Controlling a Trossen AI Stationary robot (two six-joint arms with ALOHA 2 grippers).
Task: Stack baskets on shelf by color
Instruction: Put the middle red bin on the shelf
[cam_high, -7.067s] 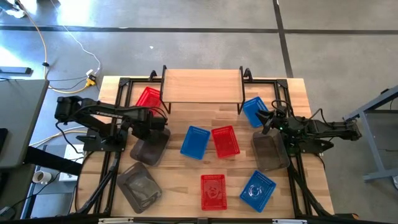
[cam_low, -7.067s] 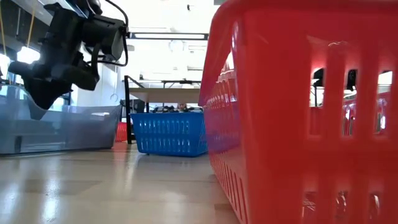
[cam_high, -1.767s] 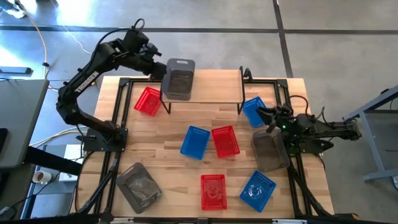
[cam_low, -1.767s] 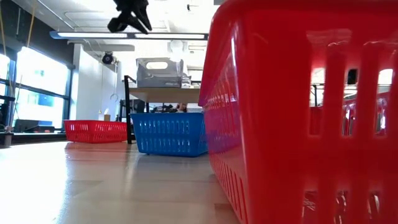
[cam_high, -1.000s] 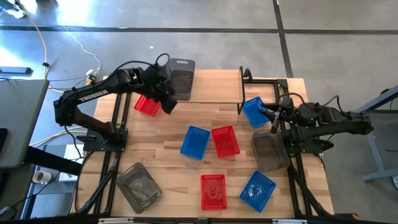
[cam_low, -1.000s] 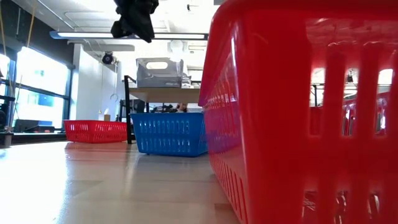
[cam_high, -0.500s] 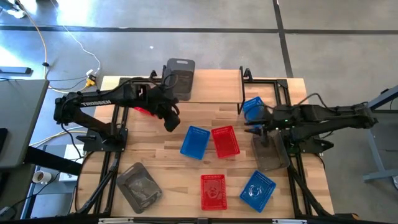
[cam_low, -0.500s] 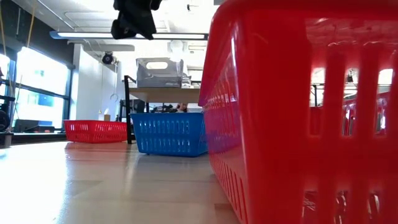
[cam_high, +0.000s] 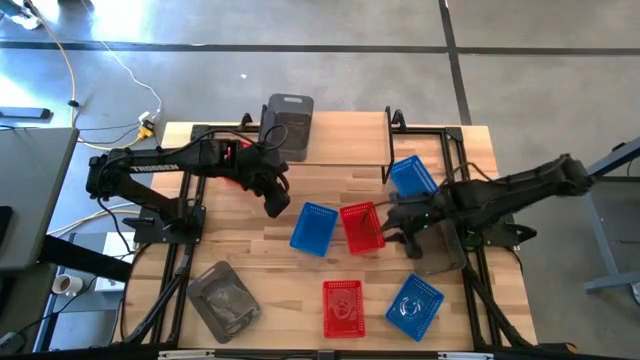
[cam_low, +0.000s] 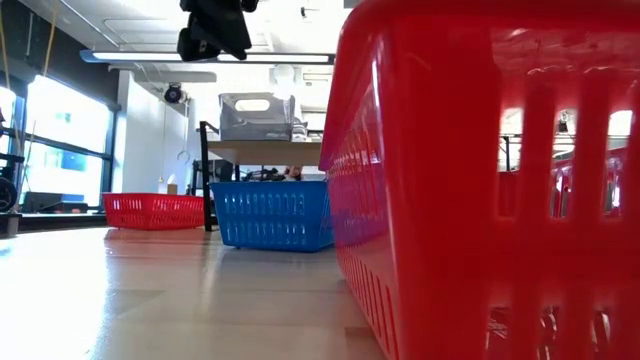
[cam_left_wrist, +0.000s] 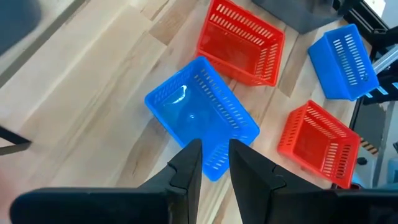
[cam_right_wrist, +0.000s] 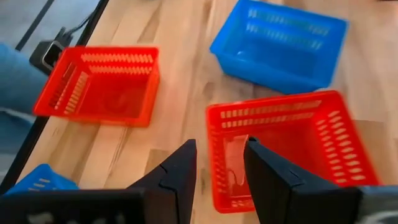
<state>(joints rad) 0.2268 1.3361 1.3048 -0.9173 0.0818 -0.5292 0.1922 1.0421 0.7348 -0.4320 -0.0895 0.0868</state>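
A grey basket (cam_high: 288, 124) stands on the far left end of the shelf (cam_high: 340, 138), also seen as the grey basket (cam_low: 257, 117) in the low view. My left gripper (cam_high: 277, 205) (cam_left_wrist: 216, 165) hovers open just left of the middle blue basket (cam_high: 313, 227) (cam_left_wrist: 199, 118), touching nothing. My right gripper (cam_high: 393, 225) (cam_right_wrist: 221, 165) is open beside the right edge of the middle red basket (cam_high: 363, 226) (cam_right_wrist: 292, 146), also touching nothing. The left gripper (cam_low: 215, 25) shows high up in the low view.
On the tabletop stand a blue basket (cam_high: 412, 175) by the shelf's right leg, a grey basket (cam_high: 437, 250) under the right arm, a grey basket (cam_high: 225, 298) near left, a red basket (cam_high: 343, 307) and a blue basket (cam_high: 413, 303) near the front edge. A red basket (cam_low: 152, 210) sits left of the shelf.
My left gripper has risen and moved toward the shelf. My right arm has swung toward the table's left, from the far-right blue basket to the middle red basket. A grey basket has moved from the tabletop onto the shelf.
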